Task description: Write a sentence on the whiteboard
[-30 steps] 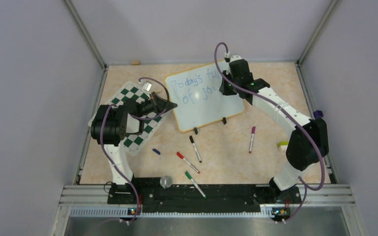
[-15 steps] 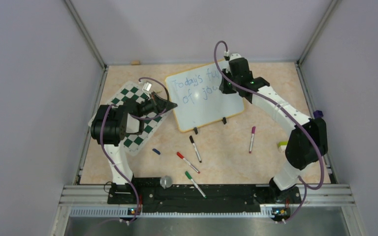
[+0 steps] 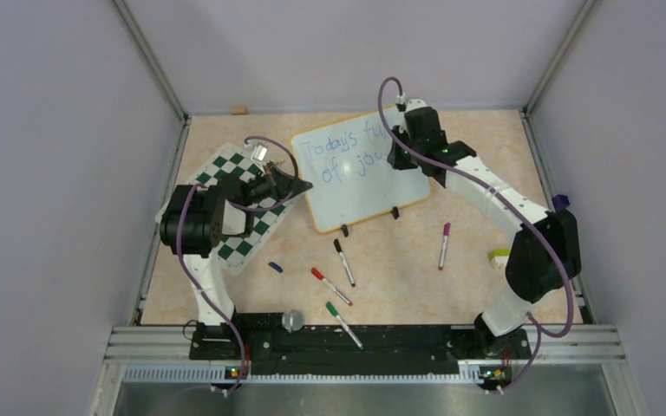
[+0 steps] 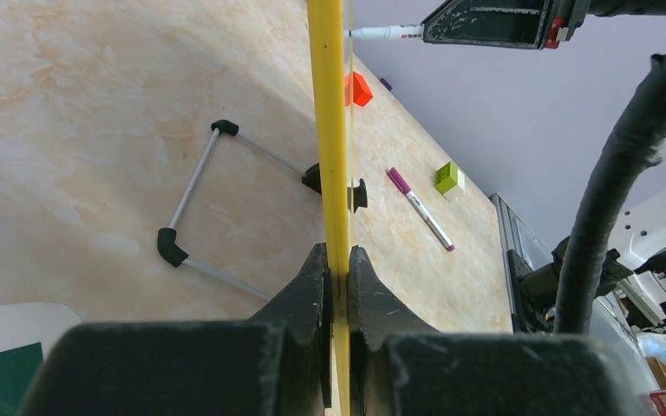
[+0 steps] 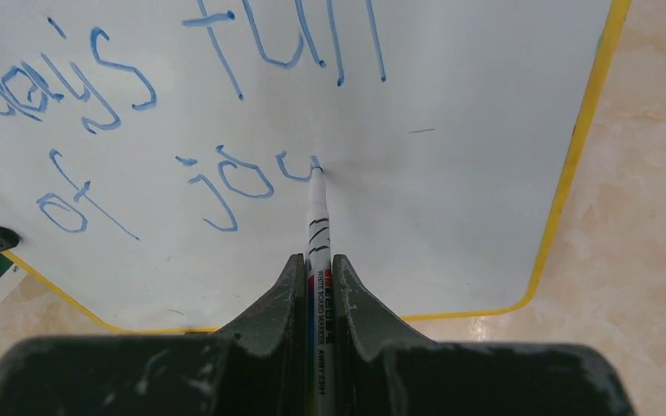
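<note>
Far centre of the table, we list the whiteboard, its left edge just beside the chess mat.

Left gripper: jaws closed on the board's yellow rim, steadying it.

Right gripper: jaws clamped on a marker, whose tip touches the board at the end of the lower line.

Sentence, blue ink, two lines. Upper line: we read "Today's full" between the overhead and right wrist views. Lower line: "of", then "jo", then a small cup-shaped stroke that ends at the tip.

Done, by our reckoning: all but the last letter. The cup looks like the top of a "y".

Left to do, as we judge it: that letter's tail, then lifting the tip clear.

Unused, nearer the arm bases: black marker, red marker, green marker, purple marker.
</note>
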